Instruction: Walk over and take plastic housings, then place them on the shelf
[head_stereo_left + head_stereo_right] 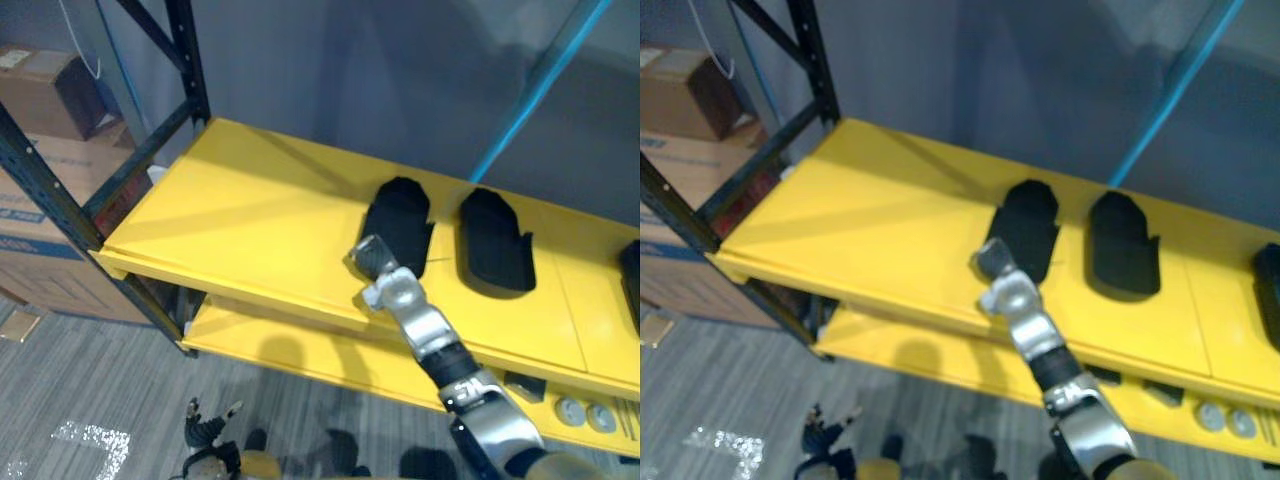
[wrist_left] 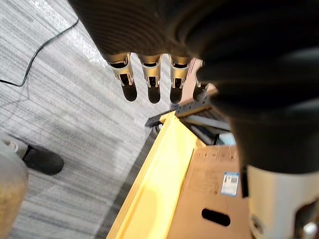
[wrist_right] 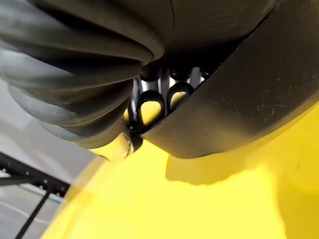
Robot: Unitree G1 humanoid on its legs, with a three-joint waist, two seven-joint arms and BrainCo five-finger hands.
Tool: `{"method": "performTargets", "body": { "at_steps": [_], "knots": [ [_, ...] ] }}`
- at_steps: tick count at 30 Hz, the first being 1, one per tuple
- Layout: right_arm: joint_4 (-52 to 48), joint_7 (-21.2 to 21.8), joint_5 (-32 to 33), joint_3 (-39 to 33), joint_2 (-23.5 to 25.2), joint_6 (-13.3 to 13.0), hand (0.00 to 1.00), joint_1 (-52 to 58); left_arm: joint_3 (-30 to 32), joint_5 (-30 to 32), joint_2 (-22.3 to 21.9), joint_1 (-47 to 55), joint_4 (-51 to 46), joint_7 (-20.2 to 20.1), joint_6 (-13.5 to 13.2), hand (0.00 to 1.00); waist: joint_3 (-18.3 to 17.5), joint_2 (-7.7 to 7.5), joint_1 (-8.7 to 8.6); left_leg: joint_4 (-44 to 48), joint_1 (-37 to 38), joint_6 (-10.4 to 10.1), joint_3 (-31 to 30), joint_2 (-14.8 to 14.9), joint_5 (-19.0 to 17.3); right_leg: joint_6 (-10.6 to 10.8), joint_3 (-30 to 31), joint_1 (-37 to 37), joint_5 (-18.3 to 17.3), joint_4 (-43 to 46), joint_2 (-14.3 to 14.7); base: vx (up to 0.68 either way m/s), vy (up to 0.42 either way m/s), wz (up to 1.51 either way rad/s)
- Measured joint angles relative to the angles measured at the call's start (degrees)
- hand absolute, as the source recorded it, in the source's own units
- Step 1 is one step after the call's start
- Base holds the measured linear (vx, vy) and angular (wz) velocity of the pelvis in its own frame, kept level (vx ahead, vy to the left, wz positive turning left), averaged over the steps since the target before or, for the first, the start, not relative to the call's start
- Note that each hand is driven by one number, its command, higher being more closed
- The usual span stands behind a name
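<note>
The right hand (image 1: 375, 260), at frame centre, has its fingers curled on the near end of a black plastic housing (image 1: 398, 220). The housing lies on the yellow metal shelf (image 1: 250, 215), with a second black housing (image 1: 495, 240) just to its right. The step in hand appears to be release. Confirm the housing sits flat, clear of the front edge. Open the fingers fully, then withdraw straight back without dragging it. The left hand (image 2: 152, 84) hangs empty, fingers straight.
</note>
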Motion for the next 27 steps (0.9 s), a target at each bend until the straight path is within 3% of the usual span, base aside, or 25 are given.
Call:
{"method": "performTargets", "body": {
  "at_steps": [4,12,27],
  "knots": [
    [3.28,0.17,-2.13,2.08,-0.34,-2.39,1.0,-1.49,2.83,0.02,0.49,-0.88,2.31,-2.61,2.83,0.0,-0.24,0.5,0.07,0.0,-0.03,0.0,-0.06,-0.01,0.0,-0.06,-0.09,0.01,-0.14,-0.04,0.0,0.0,0.0,0.0],
    [7.75,-0.11,-1.8,3.59,-0.77,-3.95,1.0,-5.22,5.32,0.79,2.74,1.01,8.48,-7.51,8.83,0.0,-0.13,0.67,0.33,0.01,-0.16,0.03,-0.81,-0.27,0.02,0.14,-1.14,0.08,-0.13,-0.06,-0.2,0.02,0.001,0.05],
    [11.94,-1.32,-0.59,4.02,-0.21,-3.98,1.0,-9.21,5.14,0.75,2.37,1.63,9.39,-10.14,8.33,0.0,0.86,2.2,0.39,0.0,-0.02,0.0,-1.22,-0.22,0.01,0.06,-1.55,0.8,-0.18,-0.38,-0.07,0.0,-0.001,0.02]
  ]
}}
